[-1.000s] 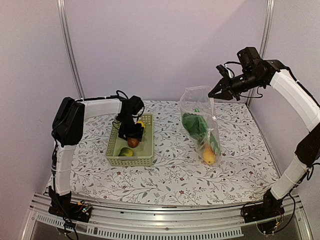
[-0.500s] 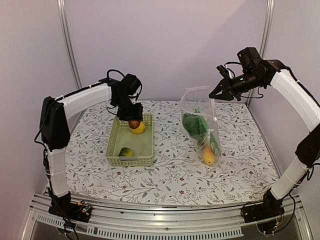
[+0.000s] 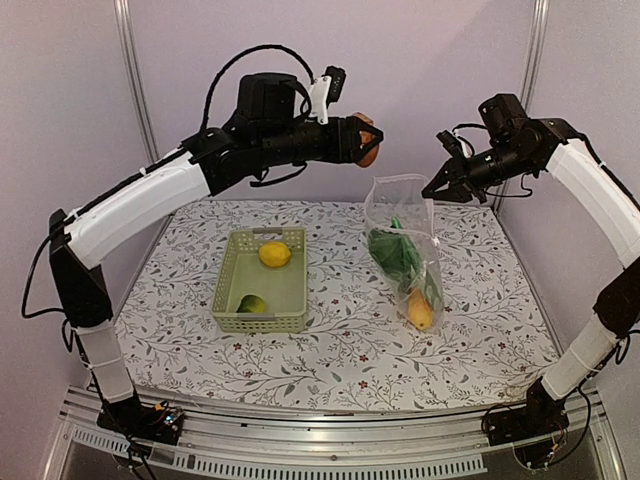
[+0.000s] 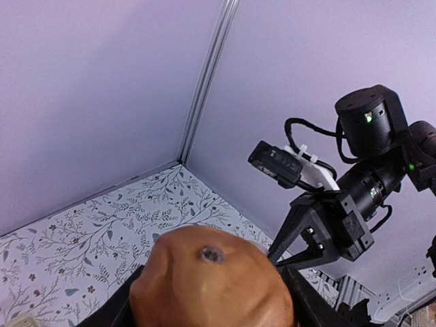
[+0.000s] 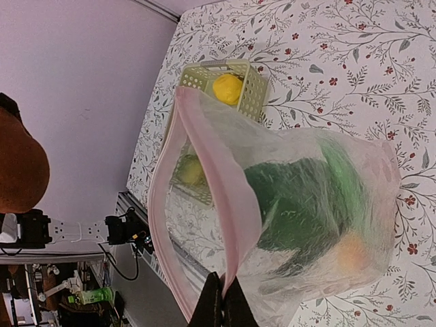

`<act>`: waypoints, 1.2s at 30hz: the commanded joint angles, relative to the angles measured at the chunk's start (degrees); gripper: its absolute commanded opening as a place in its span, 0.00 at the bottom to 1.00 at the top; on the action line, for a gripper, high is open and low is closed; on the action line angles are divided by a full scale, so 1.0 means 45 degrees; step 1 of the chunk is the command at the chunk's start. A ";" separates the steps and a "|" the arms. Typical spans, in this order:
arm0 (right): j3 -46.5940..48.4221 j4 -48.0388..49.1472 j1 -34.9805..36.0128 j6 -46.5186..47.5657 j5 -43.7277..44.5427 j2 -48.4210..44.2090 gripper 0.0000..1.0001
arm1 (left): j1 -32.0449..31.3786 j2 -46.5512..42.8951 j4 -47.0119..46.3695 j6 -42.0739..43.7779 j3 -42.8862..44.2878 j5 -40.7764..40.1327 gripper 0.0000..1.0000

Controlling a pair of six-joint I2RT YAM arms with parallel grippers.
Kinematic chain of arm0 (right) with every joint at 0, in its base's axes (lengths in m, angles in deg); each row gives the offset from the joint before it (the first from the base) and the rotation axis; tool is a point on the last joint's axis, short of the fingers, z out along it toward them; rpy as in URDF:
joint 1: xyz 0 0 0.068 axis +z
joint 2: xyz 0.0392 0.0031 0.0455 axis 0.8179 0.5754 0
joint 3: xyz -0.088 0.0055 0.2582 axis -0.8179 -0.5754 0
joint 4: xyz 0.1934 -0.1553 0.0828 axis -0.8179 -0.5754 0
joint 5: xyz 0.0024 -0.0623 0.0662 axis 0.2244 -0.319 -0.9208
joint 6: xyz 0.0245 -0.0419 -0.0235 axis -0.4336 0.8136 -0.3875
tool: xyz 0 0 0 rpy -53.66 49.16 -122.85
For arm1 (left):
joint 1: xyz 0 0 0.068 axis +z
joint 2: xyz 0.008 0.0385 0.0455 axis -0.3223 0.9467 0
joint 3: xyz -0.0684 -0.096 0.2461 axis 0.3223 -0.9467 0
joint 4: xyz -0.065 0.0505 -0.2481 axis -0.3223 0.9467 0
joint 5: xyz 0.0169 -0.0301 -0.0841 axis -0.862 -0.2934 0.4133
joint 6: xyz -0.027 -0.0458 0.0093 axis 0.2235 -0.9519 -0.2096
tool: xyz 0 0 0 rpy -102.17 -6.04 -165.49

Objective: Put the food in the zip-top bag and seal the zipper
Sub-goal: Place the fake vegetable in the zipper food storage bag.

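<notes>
Top external view, near side first: pale green basket (image 3: 228,322) sits on the worktop (image 3: 330,370) with a yellow lemon (image 3: 274,253) and a greenish-yellow piece (image 3: 251,303) inside. Right of it and apart from it, the zip-top bag (image 3: 395,205) stands up off the worktop, with a leafy green (image 3: 392,252) and an orange-yellow piece (image 3: 419,312) already in its bottom. Further back and up, my right hand (image 3: 435,190) is clenched on the bag's mouth edge, pinching the pink zipper (image 5: 225,204) strip and holding the mouth up. Right wrist view shows the mouth gaping. My left hand (image 3: 366,141) is up high, just left of the bag mouth, gripping the reddish-brown round fruit (image 4: 211,276).

Step in hand, I reckon: drop this one in. To do it well I'd bring the fruit squarely over the gap and lower it past the zipper strip before letting go. I'd also steer clear of the right hand so the bag isn't knocked loose. That leaves two pieces in the basket.
</notes>
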 commanded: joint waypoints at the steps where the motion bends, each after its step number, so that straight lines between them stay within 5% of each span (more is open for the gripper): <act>1: 0.0306 -0.0077 -0.0080 0.0097 -0.0244 -0.0218 0.00 | -0.0423 0.1084 -0.2478 0.0011 0.0205 0.0697 0.47; 14: 0.1400 -0.0201 -0.0099 0.0040 -0.0266 0.0163 0.00 | -0.1800 0.2843 -0.2753 -0.0649 0.0278 -0.2991 0.53; 18: 0.1877 -0.0254 -0.0113 0.0031 -0.0409 0.0472 0.00 | -0.1867 0.3305 -0.2366 -0.0776 0.0845 -0.3014 0.70; 20: 0.1931 -0.0231 -0.0166 0.0003 -0.0527 0.0557 0.00 | -0.1882 0.3653 -0.1875 -0.0830 0.1468 -0.3213 0.95; 21: 0.1936 -0.0235 -0.0212 -0.0005 -0.0549 0.0562 0.00 | -0.1873 0.3747 -0.1775 -0.0809 0.1724 -0.3253 0.99; 31: 0.1843 -0.0277 -0.0433 0.0213 -0.0610 0.0734 0.00 | -0.1622 0.2432 -0.2013 0.1091 0.2933 -0.4630 1.00; 36: 0.1839 -0.0137 -0.0436 0.0207 -0.0642 0.0902 0.00 | -0.1111 0.1389 0.1367 -0.0767 0.2258 -0.5336 0.86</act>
